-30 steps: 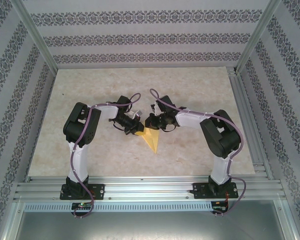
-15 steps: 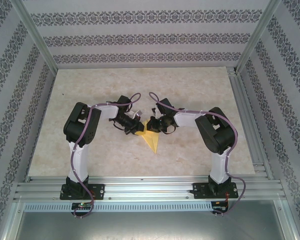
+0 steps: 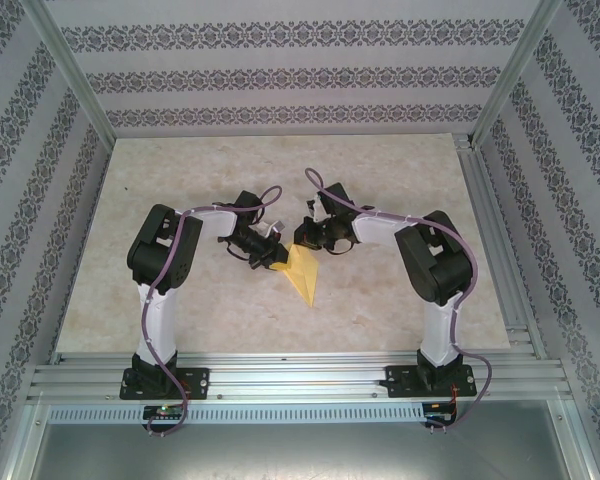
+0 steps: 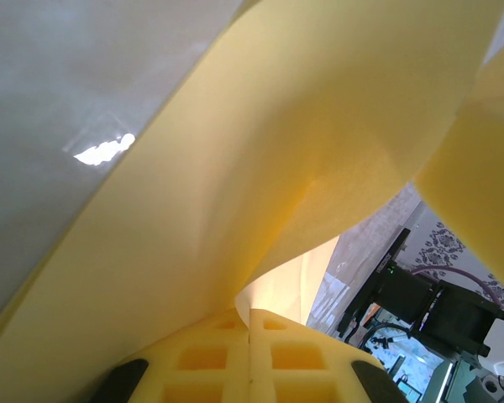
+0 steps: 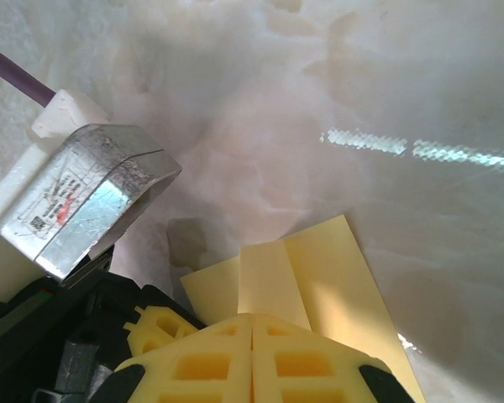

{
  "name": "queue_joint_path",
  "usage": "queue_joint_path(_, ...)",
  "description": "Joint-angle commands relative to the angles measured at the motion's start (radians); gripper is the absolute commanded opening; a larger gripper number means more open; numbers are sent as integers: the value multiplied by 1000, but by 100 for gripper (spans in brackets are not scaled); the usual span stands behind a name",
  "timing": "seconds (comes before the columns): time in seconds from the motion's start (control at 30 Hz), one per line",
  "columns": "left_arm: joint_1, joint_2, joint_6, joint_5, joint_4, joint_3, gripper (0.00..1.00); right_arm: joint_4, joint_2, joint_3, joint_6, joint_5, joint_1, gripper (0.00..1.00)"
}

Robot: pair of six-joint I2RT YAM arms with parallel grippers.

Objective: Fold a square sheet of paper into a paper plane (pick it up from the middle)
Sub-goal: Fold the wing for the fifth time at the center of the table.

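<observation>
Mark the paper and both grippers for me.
Paper (image 3: 306, 278), top view: flat middle of the yellow sheet.
Left gripper (image 4: 250, 326), left wrist view: seam where its yellow pads meet.
Right gripper (image 5: 252, 331), right wrist view: seam where its yellow pads meet.

Floral-striped walls around pale marbled table

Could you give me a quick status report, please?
Left hand shut on paper plane. Right hand shut, tips at its far edge. Hands close together.

A pale marbled table sits inside patterned walls and aluminium rails.
</observation>
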Motion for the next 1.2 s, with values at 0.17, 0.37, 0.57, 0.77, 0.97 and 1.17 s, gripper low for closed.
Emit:
queue_joint_path(0.17,14,71,26,-129,-3,-23,2,-92,112,83,-36,45,11,7)
queue_joint_path(0.37,13,70,27,-132,-7,-23,1,-149,133,114,-53,115,20,8)
queue_joint_path(0.57,12,78,27,-131,-9,-23,1,-196,166,198,-58,119,30,10)
queue_joint_path(0.77,11,77,29,-135,-9,-28,1,-206,188,266,-48,99,28,11)
queue_joint_path(0.97,13,74,15,-141,-3,-29,1,-206,130,239,-57,81,15,12)
queue_joint_path(1.17,14,81,7,-144,0,-27,1,-135,-119,8,-46,56,24,15)
